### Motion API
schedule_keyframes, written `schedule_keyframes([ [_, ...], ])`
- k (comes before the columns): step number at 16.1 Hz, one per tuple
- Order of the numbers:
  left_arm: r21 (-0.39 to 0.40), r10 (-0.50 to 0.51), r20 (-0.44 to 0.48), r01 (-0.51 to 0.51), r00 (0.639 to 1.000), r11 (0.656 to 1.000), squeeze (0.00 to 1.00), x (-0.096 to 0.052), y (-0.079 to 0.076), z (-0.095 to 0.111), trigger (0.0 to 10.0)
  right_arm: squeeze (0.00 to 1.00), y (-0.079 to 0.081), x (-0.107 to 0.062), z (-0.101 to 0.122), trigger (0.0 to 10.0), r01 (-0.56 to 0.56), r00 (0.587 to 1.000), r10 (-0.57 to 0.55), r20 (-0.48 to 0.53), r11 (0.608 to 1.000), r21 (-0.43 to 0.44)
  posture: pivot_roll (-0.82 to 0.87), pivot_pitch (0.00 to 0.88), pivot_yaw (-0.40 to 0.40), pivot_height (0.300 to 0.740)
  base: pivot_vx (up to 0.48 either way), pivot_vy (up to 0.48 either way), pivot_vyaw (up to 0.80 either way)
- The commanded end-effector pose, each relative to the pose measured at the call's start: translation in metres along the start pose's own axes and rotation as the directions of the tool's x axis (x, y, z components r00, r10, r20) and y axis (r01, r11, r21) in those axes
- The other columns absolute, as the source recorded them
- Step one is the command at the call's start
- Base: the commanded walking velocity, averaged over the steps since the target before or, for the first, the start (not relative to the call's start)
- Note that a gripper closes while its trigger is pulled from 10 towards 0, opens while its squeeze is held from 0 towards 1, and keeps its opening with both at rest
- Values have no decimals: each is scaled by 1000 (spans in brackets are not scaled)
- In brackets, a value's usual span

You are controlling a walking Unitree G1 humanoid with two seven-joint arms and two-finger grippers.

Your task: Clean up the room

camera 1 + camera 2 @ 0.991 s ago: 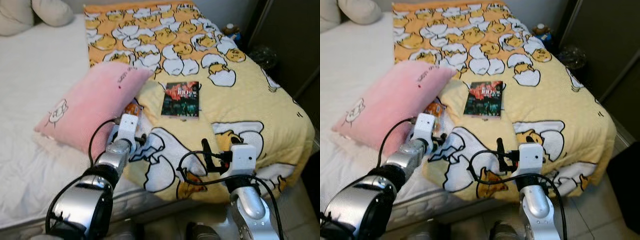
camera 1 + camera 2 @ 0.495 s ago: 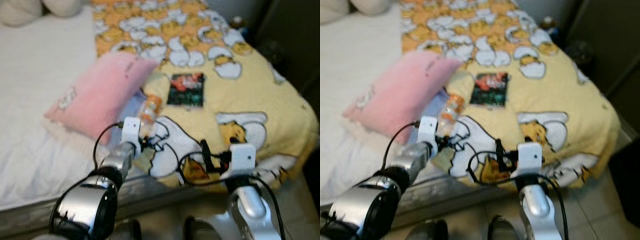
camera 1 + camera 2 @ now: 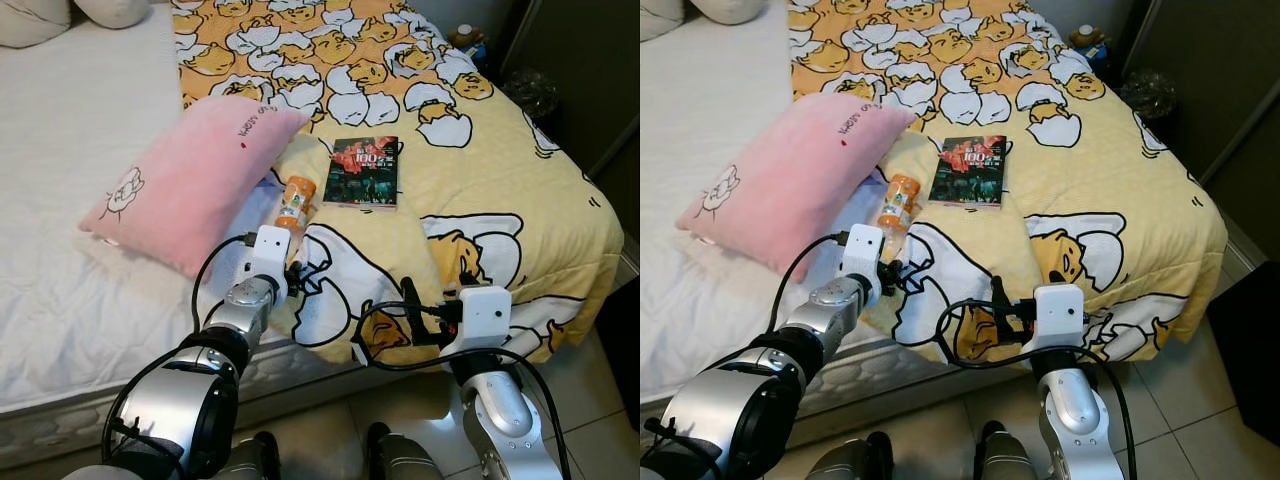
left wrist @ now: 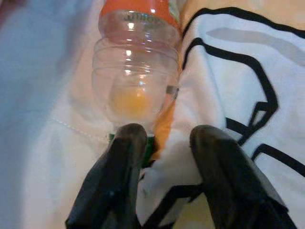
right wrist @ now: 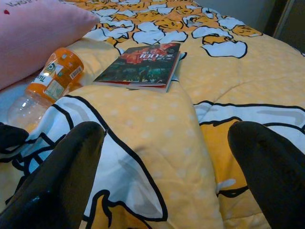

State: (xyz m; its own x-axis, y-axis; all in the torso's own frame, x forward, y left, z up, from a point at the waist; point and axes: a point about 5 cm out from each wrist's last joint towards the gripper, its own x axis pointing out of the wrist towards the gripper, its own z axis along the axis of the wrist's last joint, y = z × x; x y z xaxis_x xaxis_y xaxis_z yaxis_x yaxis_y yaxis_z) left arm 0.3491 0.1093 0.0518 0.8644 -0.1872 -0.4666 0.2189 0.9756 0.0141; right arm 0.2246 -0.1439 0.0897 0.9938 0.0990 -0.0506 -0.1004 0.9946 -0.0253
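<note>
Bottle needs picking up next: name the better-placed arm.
Left. Its end effector already sits at the capped end of the bottle. The right end effector is open, further off, facing the book.

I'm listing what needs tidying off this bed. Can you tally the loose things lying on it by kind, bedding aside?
Pillows: 1, the pink pillow
Bottles: 1, the orange bottle, lying just ahead of the left end effector
Books: 1, the book on the yellow blanket
Beige plush toys or cushions: at least 1, at the far left of the bed
Total: at least 4
</note>
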Motion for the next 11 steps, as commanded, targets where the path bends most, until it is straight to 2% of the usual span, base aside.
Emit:
schedule_keyframes([
  [1,21,-16,-6,17,1000,1000,0,0,-1,-1,0,0,-1,-2,0,10000,5,1000,-5,-9,1000,-2,-244,143,29,740,0,0,0],
  [6,-5,-51,-21,51,998,999,0,0,-7,-4,0,0,-1,-1,1,10000,3,1000,-3,-8,1000,-6,-250,135,26,740,0,0,0],
  [9,-77,-58,75,63,996,995,0,2,-2,20,0,0,-1,0,3,10000,3,1000,-3,-2,1000,-6,-246,134,25,740,0,0,0],
  [11,-52,-40,146,48,989,997,0,2,4,39,0,0,-1,-1,2,10000,5,1000,-5,-4,1000,-3,-237,140,27,740,0,0,0],
])
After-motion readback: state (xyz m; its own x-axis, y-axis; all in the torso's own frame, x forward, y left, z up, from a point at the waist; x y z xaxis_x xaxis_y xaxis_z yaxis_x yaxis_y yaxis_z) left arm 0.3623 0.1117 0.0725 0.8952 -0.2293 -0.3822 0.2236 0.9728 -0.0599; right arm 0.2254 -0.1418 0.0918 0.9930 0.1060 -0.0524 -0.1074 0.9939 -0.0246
